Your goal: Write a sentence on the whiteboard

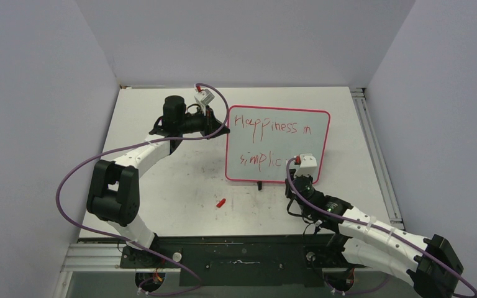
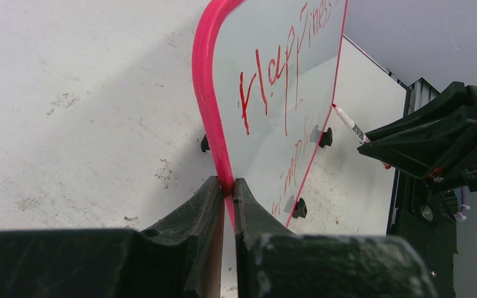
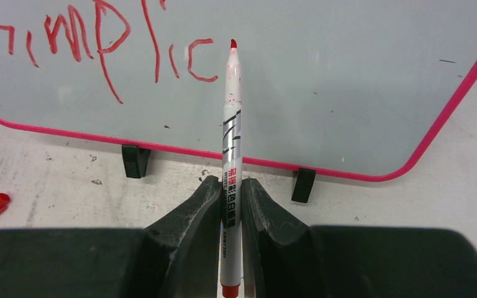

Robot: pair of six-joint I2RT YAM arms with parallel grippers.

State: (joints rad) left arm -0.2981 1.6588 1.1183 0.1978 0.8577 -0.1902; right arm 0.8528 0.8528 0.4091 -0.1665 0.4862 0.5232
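Note:
The whiteboard [image 1: 310,146], pale with a pink-red rim, stands on the table right of centre. The sentence [image 1: 272,126] in red reads "Happiness in", with "simplic" [image 3: 99,37] on the line below. My left gripper [image 2: 228,186] is shut on the whiteboard's left rim [image 2: 206,93]. My right gripper [image 3: 230,183] is shut on a white marker with a red tip [image 3: 231,124]. The marker points at the board, its tip just right of the last "c". I cannot tell whether the tip touches. In the top view the right gripper [image 1: 299,177] sits at the board's near edge.
A red marker cap [image 1: 221,202] lies on the scuffed white tabletop [image 1: 161,198] near the board's front left corner. Small black clip feet [image 3: 135,160] stick out under the board's near rim. Grey walls close in three sides, and a metal rail [image 1: 372,149] runs along the right.

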